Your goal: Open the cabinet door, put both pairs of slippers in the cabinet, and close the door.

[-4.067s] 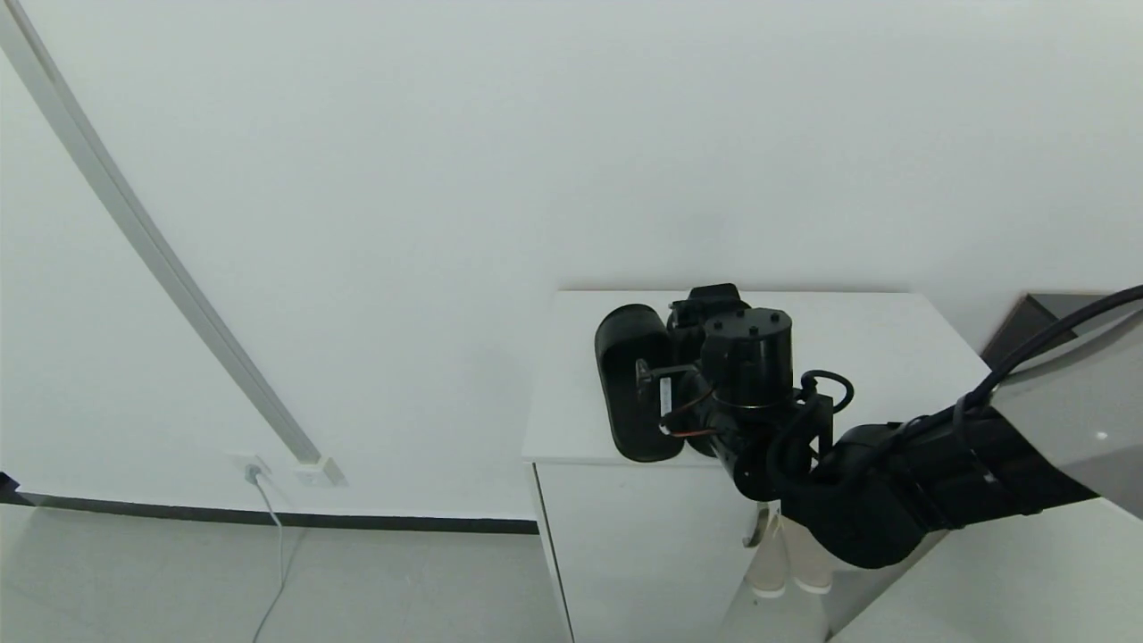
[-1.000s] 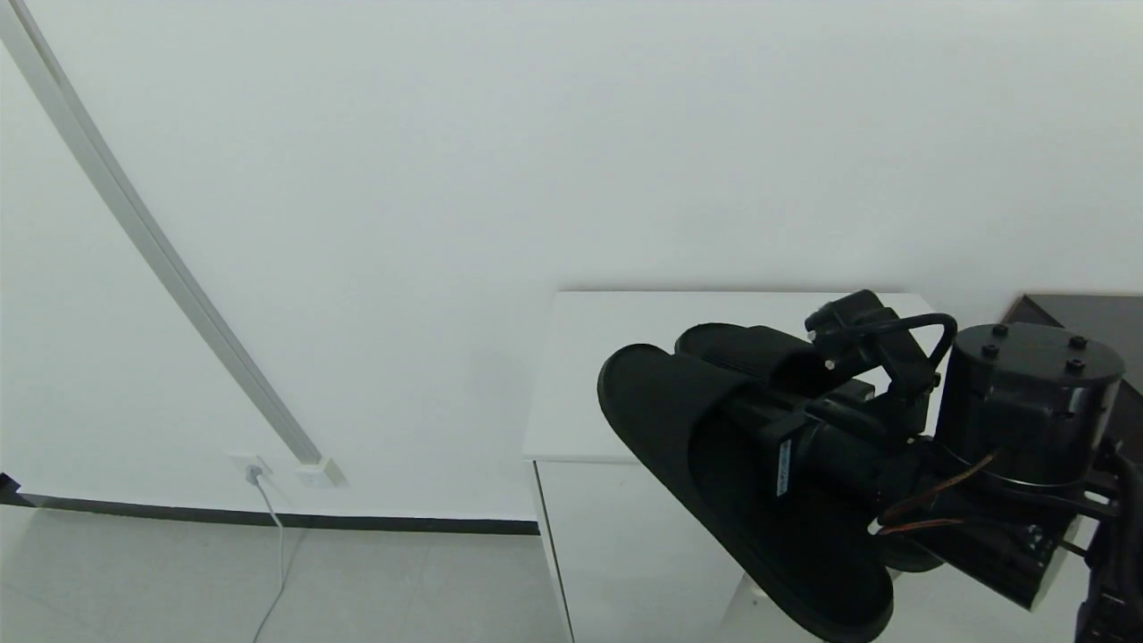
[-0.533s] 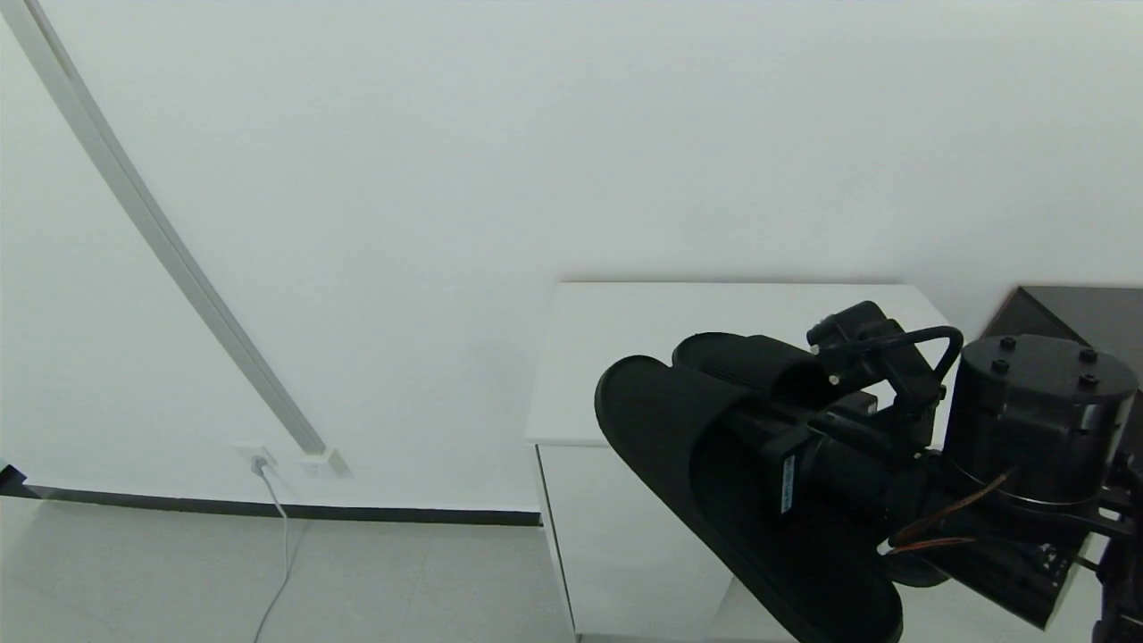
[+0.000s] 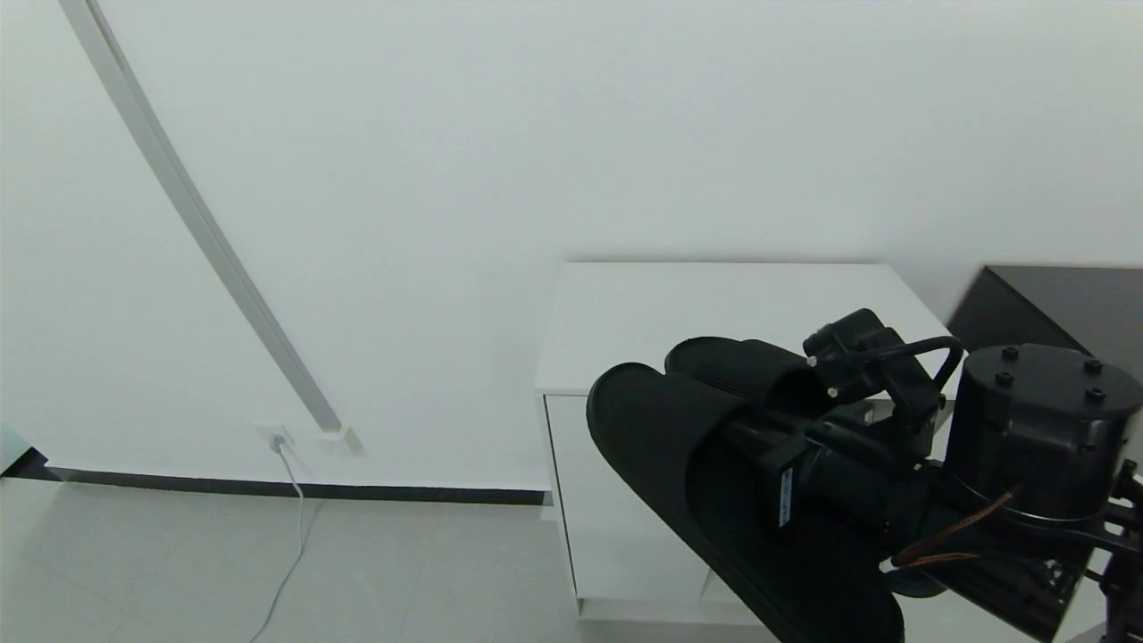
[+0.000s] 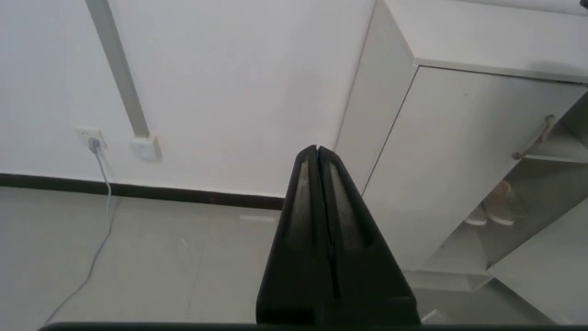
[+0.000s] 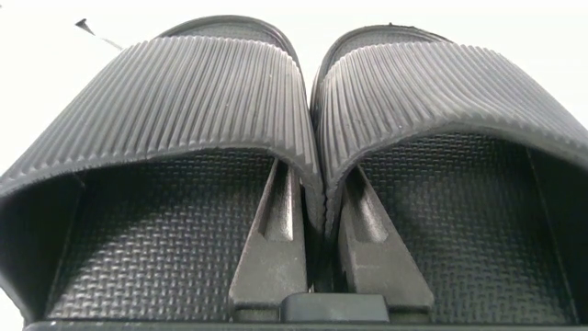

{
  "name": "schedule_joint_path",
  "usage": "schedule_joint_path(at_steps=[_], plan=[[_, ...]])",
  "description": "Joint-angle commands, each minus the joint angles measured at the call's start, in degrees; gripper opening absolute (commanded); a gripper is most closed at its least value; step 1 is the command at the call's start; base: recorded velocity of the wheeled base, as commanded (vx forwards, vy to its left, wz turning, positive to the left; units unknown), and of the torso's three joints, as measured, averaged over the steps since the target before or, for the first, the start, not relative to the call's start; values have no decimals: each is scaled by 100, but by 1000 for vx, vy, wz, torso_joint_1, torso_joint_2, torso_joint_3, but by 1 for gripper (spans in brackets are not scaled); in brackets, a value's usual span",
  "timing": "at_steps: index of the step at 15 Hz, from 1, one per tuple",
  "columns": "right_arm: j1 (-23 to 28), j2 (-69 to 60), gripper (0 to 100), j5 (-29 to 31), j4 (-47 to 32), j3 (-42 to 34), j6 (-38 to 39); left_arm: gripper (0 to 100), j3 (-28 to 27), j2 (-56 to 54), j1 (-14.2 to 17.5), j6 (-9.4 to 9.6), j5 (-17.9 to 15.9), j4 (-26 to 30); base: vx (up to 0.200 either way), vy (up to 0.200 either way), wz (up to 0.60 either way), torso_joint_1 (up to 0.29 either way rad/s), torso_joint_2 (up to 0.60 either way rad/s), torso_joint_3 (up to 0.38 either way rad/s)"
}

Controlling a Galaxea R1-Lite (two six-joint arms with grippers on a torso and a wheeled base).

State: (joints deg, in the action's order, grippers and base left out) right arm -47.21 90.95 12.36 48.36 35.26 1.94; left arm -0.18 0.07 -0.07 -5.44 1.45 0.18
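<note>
White cabinet (image 4: 714, 313), background; right gripper (image 6: 317, 175) clamps black slippers (image 6: 184, 101), adjoining walls between its fingers; left gripper (image 5: 318, 158): fingers pressed together.

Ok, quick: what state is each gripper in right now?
Left gripper: closed, empty.
Right gripper: closed on the black slippers, pinching both together.

Black right pincer (image 6: 317, 172), screw-topped cylinder (image 4: 1040, 429), looped cable (image 4: 920, 343)
</note>
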Motion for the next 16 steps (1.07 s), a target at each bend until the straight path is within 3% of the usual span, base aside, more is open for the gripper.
schedule_joint_path(at_steps=[1, 8, 16], plan=[[-16, 72, 0, 3, -2, -1, 8, 0, 1, 1, -1, -1, 4, -1, 0, 0, 0, 0, 0, 0], [-25, 116, 0, 3, -2, -10, 0, 0, 1, 1, -1, -1, 13, -1, 0, 0, 0, 0, 0, 0], [-25, 116, 0, 12, -2, -27, 0, 0, 1, 1, 7, -1, 13, -1, 0, -200, 0, 1, 2, 4]])
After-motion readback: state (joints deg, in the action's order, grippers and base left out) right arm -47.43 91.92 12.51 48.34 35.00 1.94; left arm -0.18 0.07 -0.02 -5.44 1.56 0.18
